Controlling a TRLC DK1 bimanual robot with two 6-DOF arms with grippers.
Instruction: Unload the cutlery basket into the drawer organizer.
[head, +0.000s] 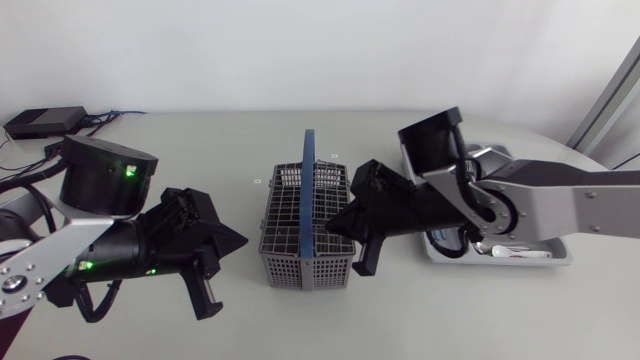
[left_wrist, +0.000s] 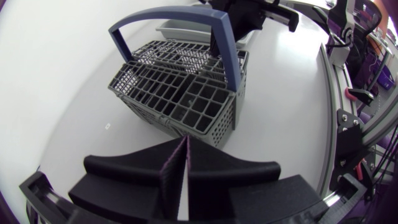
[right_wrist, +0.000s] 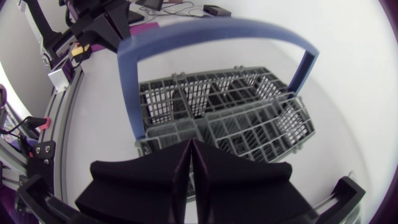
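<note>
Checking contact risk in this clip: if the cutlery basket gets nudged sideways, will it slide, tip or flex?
Probably slides: the cutlery basket sits flat on the smooth table with a broad base. Likely light, since its walls are open grid and no cutlery shows inside. The tall blue handle looks rigid; a push up there seems likelier to tip it.

White table (head: 450, 320), cutlery basket (head: 285, 215), drawer organizer (head: 556, 254)
</note>
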